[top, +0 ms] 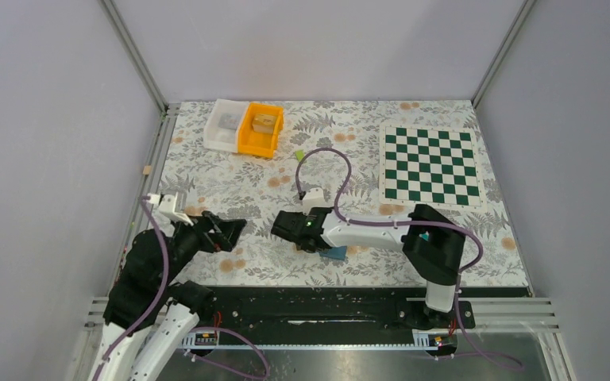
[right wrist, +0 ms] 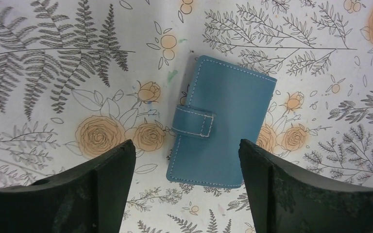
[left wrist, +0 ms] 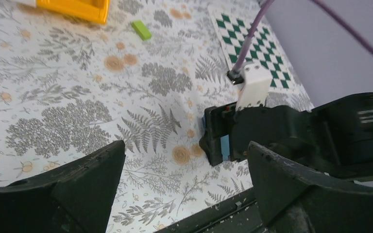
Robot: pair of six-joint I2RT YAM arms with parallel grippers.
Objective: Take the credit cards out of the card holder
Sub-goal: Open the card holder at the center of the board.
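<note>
Card holder [right wrist: 222, 121] closed, beneath right claw [right wrist: 185, 150]

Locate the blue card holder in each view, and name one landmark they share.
Top external: card holder, lower centre, mostly hidden under the right hand.
Left wrist: perhaps the blue sliver at that hand; uncertain.
Right wrist: card holder at centre, flat, strap closed, between the fingers.
Shared landmark: the fern-and-rose table cover.
</note>
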